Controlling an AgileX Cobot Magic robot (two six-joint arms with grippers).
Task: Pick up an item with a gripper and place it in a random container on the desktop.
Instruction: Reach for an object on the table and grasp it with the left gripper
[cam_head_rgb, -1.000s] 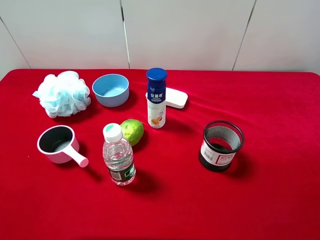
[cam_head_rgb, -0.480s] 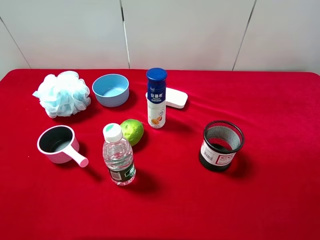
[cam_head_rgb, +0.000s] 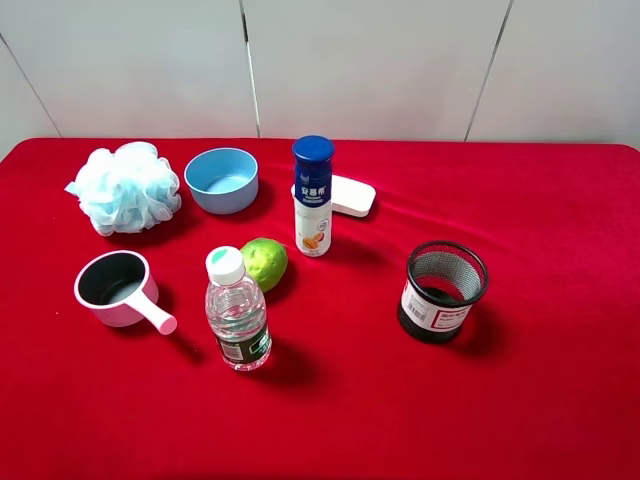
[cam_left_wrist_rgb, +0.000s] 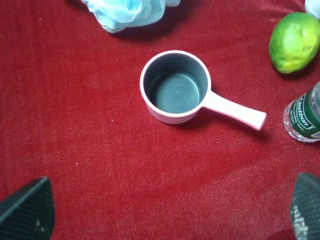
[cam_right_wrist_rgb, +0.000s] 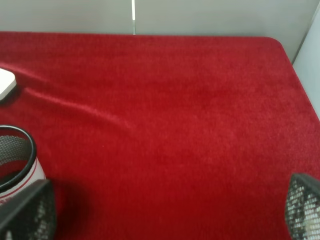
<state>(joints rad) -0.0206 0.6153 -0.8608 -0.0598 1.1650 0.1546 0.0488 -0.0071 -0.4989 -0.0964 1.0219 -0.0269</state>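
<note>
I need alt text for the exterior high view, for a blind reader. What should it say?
A white bottle with a blue cap stands on a red table, a light blue bowl to its left. Around them: pouf, scoop cup, water bottle, lime, mesh cup, white box. No arm shows.

The wide flat surface (cam_head_rgb: 560, 230) wears red cloth. Near its far left corner lies a fluffy pale blue bath sponge (cam_head_rgb: 125, 187), and beside it a small round light blue bowl (cam_head_rgb: 221, 180). Toward the middle of the far edge a tall white bottle with dark blue cap (cam_head_rgb: 313, 198) stands upright, with a flat white box (cam_head_rgb: 350, 195) just behind. A round green lime (cam_head_rgb: 264, 263) and a clear plastic water bottle (cam_head_rgb: 237, 312) sit centrally, a pink-handled scoop cup (cam_head_rgb: 115, 289) is near the left edge, and a black mesh cup (cam_head_rgb: 443, 290) stands rightward.
</note>
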